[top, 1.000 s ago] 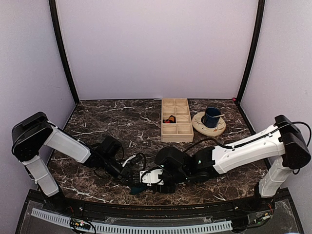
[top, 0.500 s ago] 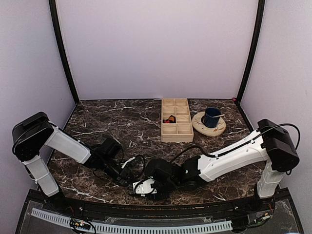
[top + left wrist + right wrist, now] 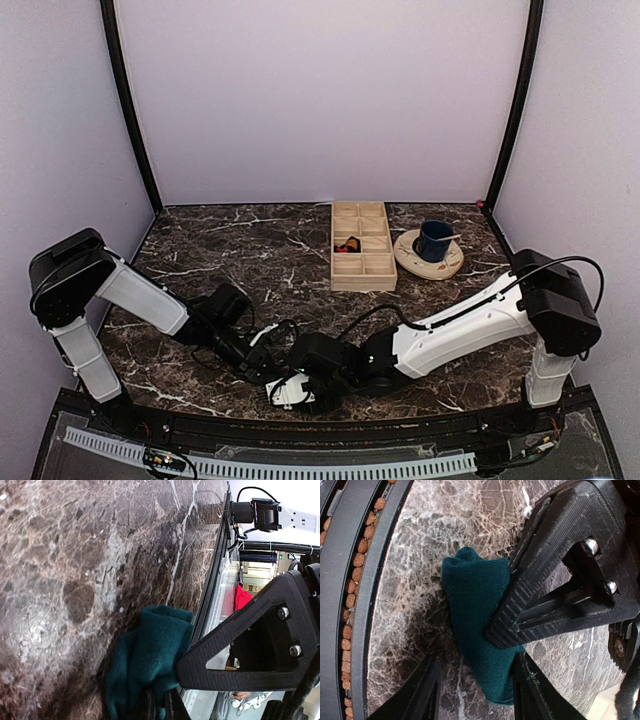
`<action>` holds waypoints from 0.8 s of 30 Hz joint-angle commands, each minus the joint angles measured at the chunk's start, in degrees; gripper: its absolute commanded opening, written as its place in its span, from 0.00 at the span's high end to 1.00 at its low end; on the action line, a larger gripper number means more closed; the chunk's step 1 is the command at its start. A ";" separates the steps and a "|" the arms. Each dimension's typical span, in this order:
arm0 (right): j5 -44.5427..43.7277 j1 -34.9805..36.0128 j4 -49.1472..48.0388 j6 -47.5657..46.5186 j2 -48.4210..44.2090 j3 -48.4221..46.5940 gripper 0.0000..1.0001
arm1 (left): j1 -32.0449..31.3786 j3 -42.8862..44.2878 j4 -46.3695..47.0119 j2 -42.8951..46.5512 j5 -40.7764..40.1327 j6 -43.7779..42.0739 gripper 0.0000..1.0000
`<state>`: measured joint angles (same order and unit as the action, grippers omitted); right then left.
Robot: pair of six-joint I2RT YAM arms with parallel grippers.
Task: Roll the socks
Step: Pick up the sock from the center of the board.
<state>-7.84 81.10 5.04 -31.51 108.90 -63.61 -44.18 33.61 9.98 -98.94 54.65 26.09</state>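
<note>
At the near edge of the marble table [image 3: 250, 250], directly under both wrists, I find the teal sock bundle [image 3: 475, 610]. It lies flat on the stone, just beside the black edge rail [image 3: 370, 580].

Left gripper [image 3: 159, 702]: its fingers stand close together with teal fabric pinched between them. I judge it clamped on the middle of the bundle.

Right gripper [image 3: 475, 660]: its fingers are spread, one on each side of the bundle and apart from it. It grips nothing. The left gripper's finger frame crosses ahead of it and lies over the bundle's far side.

Condition of the work: the bundle is short and thick, with a rounded closed end pointing away from the right gripper. It looks doubled over on itself. I cannot tell whether it holds one sock or a pair, nor how many turns it has.

Judgement: the roll is under way and not finished. The end nearest the right gripper looks flat and loose, and no cuff is tucked over it. That end remains to be turned in, the roll secured, and both grippers drawn clear.

Far beyond both grippers stand a wooden compartment tray [image 3: 362, 245] and a blue cup [image 3: 435, 240] on a plate. Neither bears on the work.
</note>
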 commanded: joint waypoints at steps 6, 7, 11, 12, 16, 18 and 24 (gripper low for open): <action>-1.31 0.68 -3.90 -3.26 2.40 0.54 0.63 | 0.29 -1.57 -7.76 -2.67 -5.91 -0.97 1.00; -1.16 0.64 -3.63 -3.41 2.81 0.39 0.64 | 0.34 -1.57 -7.78 -2.60 -5.93 -0.99 1.00; -0.61 0.65 -2.87 -4.06 4.08 0.11 0.67 | 0.56 -1.54 -8.20 -2.15 -6.14 -0.94 1.00; -0.55 0.66 -2.84 -4.07 4.26 0.22 0.68 | 0.65 -1.55 -8.26 -2.07 -6.14 -0.95 1.00; -0.60 0.42 -3.12 -4.52 5.53 0.38 0.69 | 0.94 -1.48 -8.22 -2.14 -5.94 -0.90 1.00; -0.46 0.10 -3.13 -4.66 6.26 0.08 0.69 | 1.03 -1.44 -8.34 -2.22 -5.77 -0.99 1.00; 0.71 -0.88 -2.56 -4.82 8.74 -0.85 0.71 | 1.29 -1.08 -9.06 -1.64 -5.38 -1.24 1.00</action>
<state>-9.65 80.79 0.12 -35.99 112.81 -64.29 -42.85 33.71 7.84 -99.20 55.77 26.09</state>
